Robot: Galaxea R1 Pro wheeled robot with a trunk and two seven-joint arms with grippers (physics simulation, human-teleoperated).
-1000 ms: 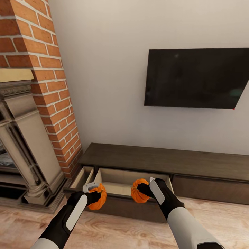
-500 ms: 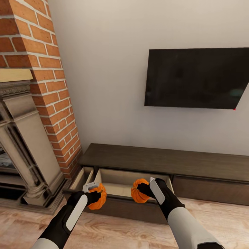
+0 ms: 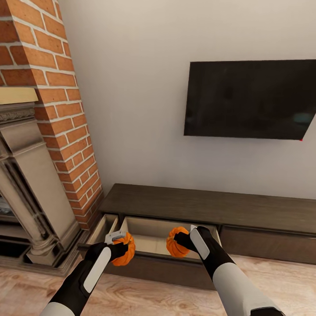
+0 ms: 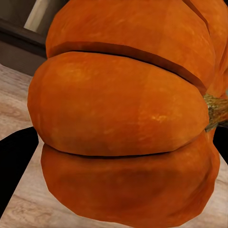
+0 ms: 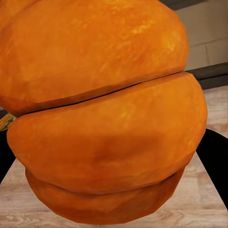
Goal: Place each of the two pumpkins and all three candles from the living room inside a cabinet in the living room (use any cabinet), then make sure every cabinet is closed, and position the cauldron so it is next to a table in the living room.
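In the head view my left gripper (image 3: 120, 249) is shut on an orange ribbed pumpkin (image 3: 124, 255), held just in front of the open drawer's front edge. My right gripper (image 3: 181, 242) is shut on the second pumpkin (image 3: 175, 248), held over the drawer's front right part. Up close, the left wrist view has its pumpkin (image 4: 128, 118) pressed between dark fingers, and the right wrist view has the other pumpkin (image 5: 104, 109) the same way. The cabinet (image 3: 210, 206) is a long low dark-brown unit under the TV, with a wide pale-wood drawer (image 3: 149, 230) pulled open. The candles and cauldron are out of view.
A narrow second drawer (image 3: 103, 227) stands open at the cabinet's left end. A brick chimney (image 3: 66, 109) and stone fireplace surround (image 3: 30, 193) stand close on the left. A black TV (image 3: 250, 100) hangs on the wall above. Light wood floor (image 3: 153, 294) lies below.
The view has shifted slightly, with the cabinet and fireplace sitting a little differently in the picture. Both grippers keep their pumpkins in nearly the same spot; the right pumpkin is still over the drawer.
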